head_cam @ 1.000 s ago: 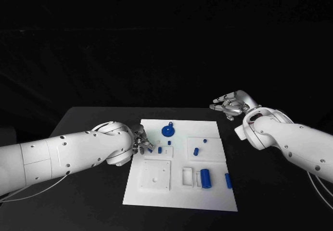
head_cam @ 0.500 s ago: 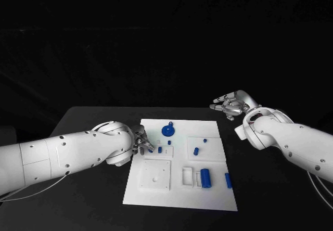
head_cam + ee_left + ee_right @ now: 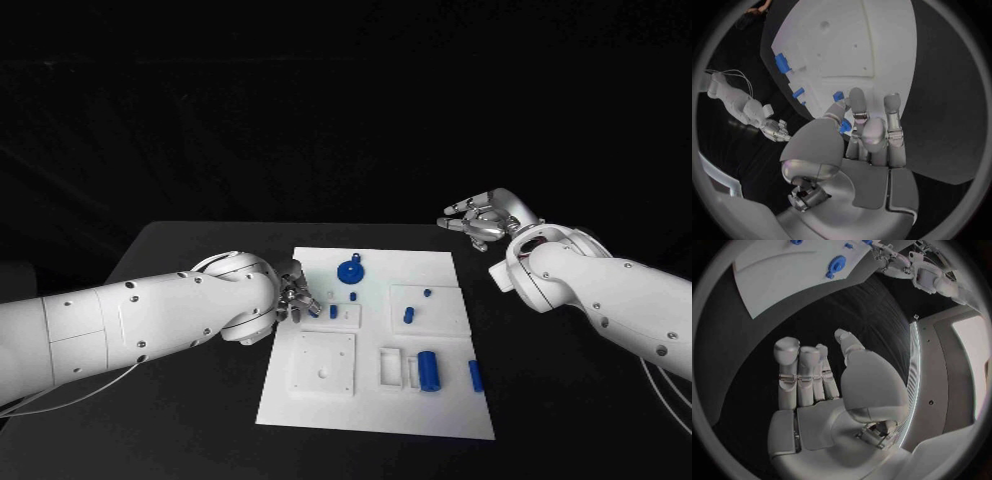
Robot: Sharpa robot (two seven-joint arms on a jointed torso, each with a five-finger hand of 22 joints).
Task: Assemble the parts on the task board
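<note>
Small blue part (image 3: 844, 127): pinched in left hand (image 3: 296, 299) at task board (image 3: 433, 262) left edge, frame centre-left. Judged light, rigid, slippery; best held across its sides. Right hand (image 3: 482, 219) upper right, empty, fingers apart.

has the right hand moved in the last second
No. The right hand sits at the same spot off the task board's far right corner as before.

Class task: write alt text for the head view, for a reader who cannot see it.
A white task board lies on a black table between two white robot arms. The left hand holds a small blue part at the board's left edge; the right hand hovers empty beyond its far right corner. Other blue parts, including a round one, lie on the board.
</note>
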